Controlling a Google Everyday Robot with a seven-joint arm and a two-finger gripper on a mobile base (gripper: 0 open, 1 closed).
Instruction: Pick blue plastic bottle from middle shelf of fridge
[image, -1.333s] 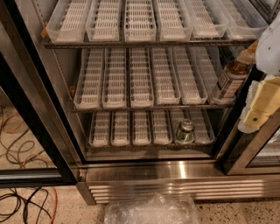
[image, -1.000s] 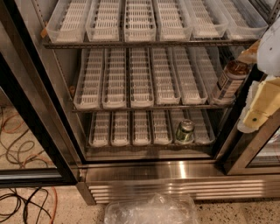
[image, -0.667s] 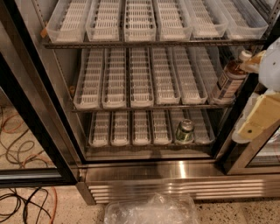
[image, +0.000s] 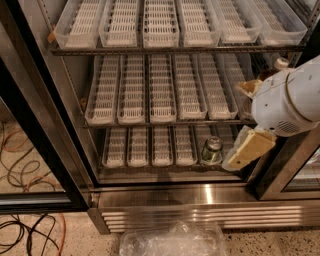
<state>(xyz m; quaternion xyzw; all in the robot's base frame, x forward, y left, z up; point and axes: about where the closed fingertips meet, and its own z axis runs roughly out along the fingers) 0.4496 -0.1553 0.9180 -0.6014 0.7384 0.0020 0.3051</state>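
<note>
At the right end of the middle shelf (image: 150, 121), a thin wire rack of six clear white-ribbed lane trays inside the tall glass-door fridge (image: 200, 196), stands the slim blue plastic bottle (image: 281, 63). Only its white cap and a little dark body show behind the robot's white wrist. The hand (image: 239, 122) hangs beside it, released, with beige fingers (image: 252, 147) well apart and apparently not touching the bottle. A short green-silver can (image: 212, 150) sits on the rack below.

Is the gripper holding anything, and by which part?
No, nothing. The gripper is at the right end of the middle shelf, hiding most of the bottle; only its cap shows, but the fingers are wide open.
</note>
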